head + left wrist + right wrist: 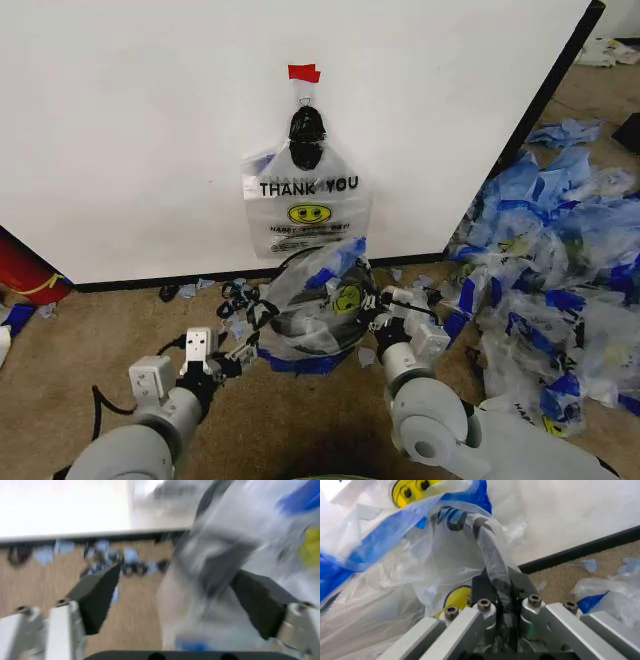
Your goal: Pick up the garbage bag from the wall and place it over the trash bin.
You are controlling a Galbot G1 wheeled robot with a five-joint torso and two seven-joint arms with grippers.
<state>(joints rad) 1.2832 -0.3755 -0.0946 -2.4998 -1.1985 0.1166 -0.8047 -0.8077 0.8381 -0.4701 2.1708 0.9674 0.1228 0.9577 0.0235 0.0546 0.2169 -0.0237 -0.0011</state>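
A twisted strand of the garbage bag (490,555) is sitting pinched between the closed fingers of the right gripper (499,592), its clear, blue-handled, smiley-printed film draping over the trash bin (300,325), while the left gripper (175,603), jaws spread apart, is reaching in at the bin's other side.

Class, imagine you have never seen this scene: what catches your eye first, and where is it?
A "THANK YOU" smiley bag hangs on the white wall. Below it, a second bag drapes the bin, right gripper pinching it, left gripper open beside it. A bag heap sprawls right.
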